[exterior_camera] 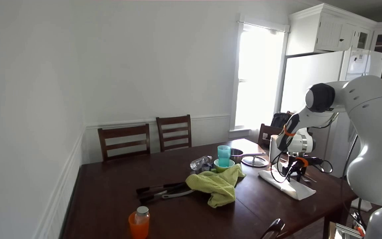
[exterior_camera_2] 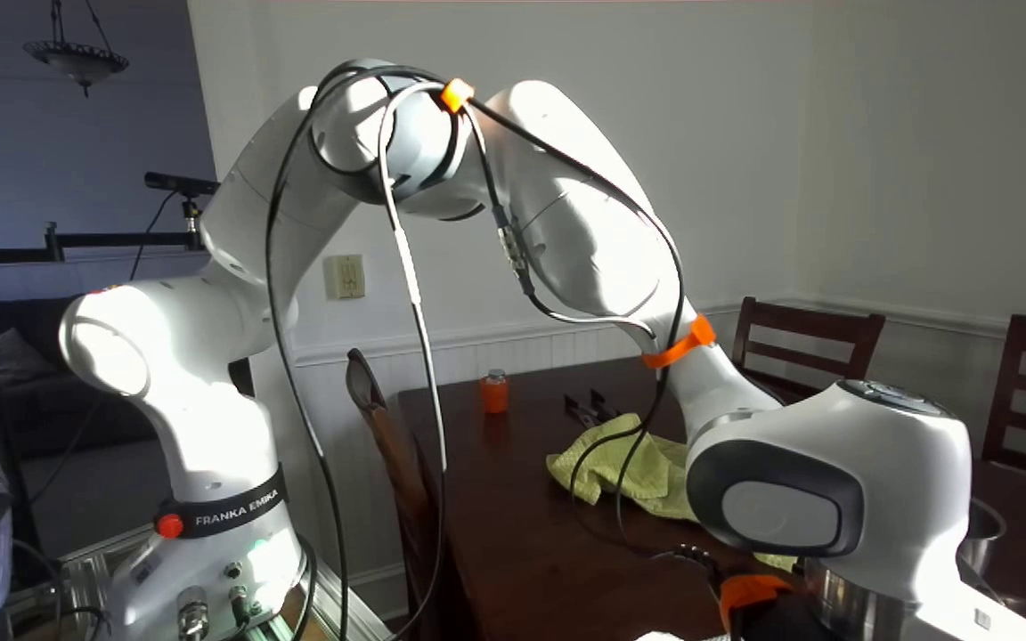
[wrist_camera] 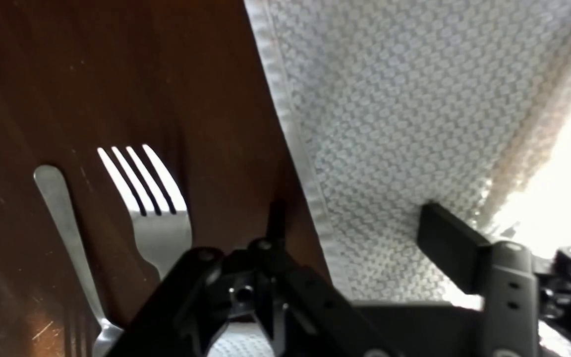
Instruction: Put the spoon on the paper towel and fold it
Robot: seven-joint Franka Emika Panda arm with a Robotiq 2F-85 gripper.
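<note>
What seems the spoon (wrist_camera: 70, 233) lies on the table (wrist_camera: 206, 99), off the paper towel (wrist_camera: 389, 124); placing and folding look undone. The pincer (wrist_camera: 352, 223) stands wide and empty over the towel's edge.

Dark wooden table (exterior_camera: 111, 186), white paper towel (wrist_camera: 414, 124) on it, fork (wrist_camera: 164, 233) and spoon (wrist_camera: 73, 243) nearby, crumpled yellow-green cloth (exterior_camera: 216, 187), long-handled utensils (exterior_camera: 153, 188), orange cup (exterior_camera: 138, 229), clear bottle (exterior_camera: 200, 163), green bowl (exterior_camera: 221, 169), pot (exterior_camera: 236, 155), lid (exterior_camera: 254, 162).
</note>
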